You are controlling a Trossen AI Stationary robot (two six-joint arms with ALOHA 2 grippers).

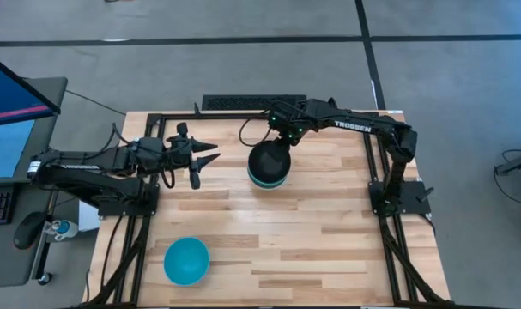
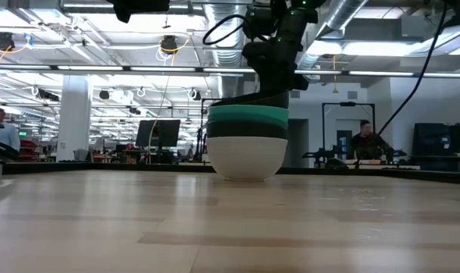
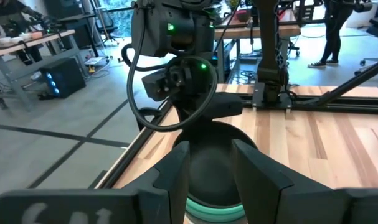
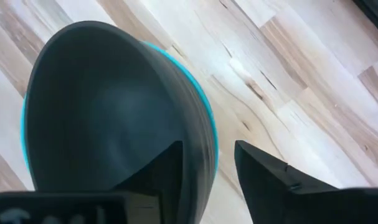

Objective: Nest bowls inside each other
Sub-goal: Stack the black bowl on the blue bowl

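One loose bright turquoise-blue round plastic bowl [image 1: 186, 261] is left at the near-left part of the wooden table [image 1: 329, 249], well apart from everything else. Next along, the left gripper [image 1: 205, 160] is held with its fingers spread and empty, pointed toward the stack of nested plastic bowls [image 1: 269, 166] mid-table, white one at the bottom. Over that stack the right gripper [image 4: 208, 163] is seen straddling the rim of the top black bowl [image 4: 108, 106]; whether it's actually squeezed can't really be told. The loose bowl looks much closer to the left arm, so it's probably that arm's job.
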